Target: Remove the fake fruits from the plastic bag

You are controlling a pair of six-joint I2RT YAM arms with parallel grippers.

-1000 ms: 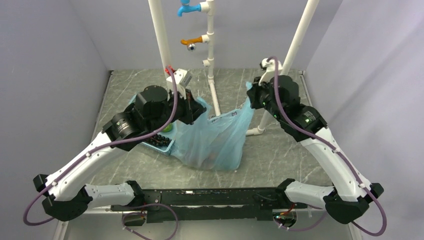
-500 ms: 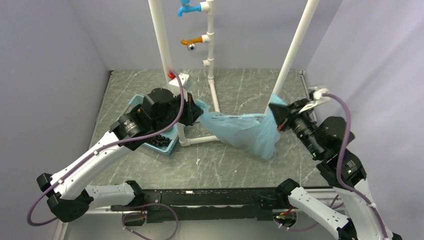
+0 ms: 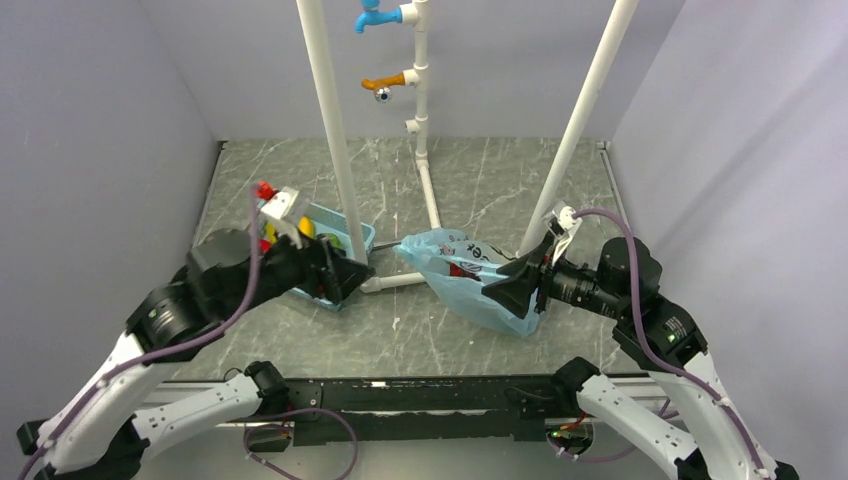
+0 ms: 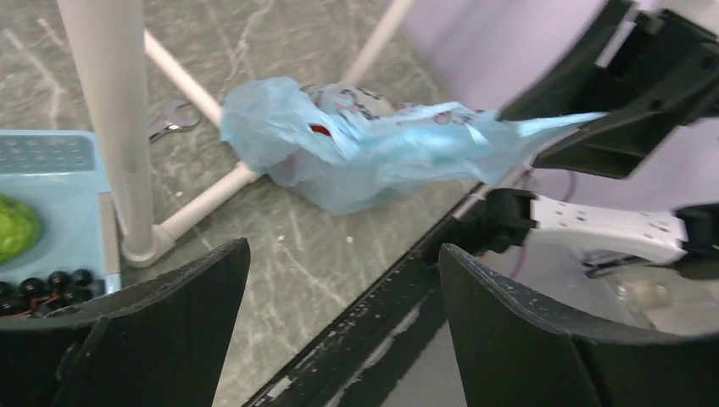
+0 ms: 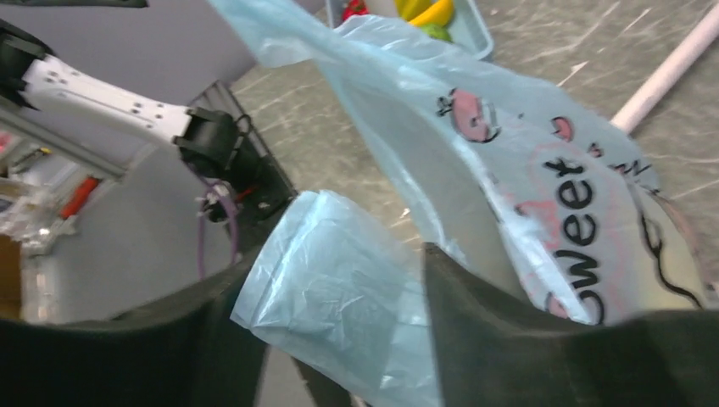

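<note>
The left tool (image 4: pixel 343 254) stands wide open and empty, just beside the blue basket (image 3: pixel 338 218). The plastic bag (image 3: pixel 465 278) lies on the worktop (image 3: pixel 480 180) against the white pipe frame (image 3: pixel 390 281), with one end drawn up to the right tool (image 5: pixel 339 275). A fold of the bag sits between that tool's partly parted fingers; whether they clamp it cannot be determined. One red fake fruit (image 4: pixel 320 130) shows inside the bag.

The plastic bag (image 4: pixel 373 161) is showing translucent light blue, black lettering, pink prints; the basket (image 4: pixel 51 153) is showing pale blue.
</note>
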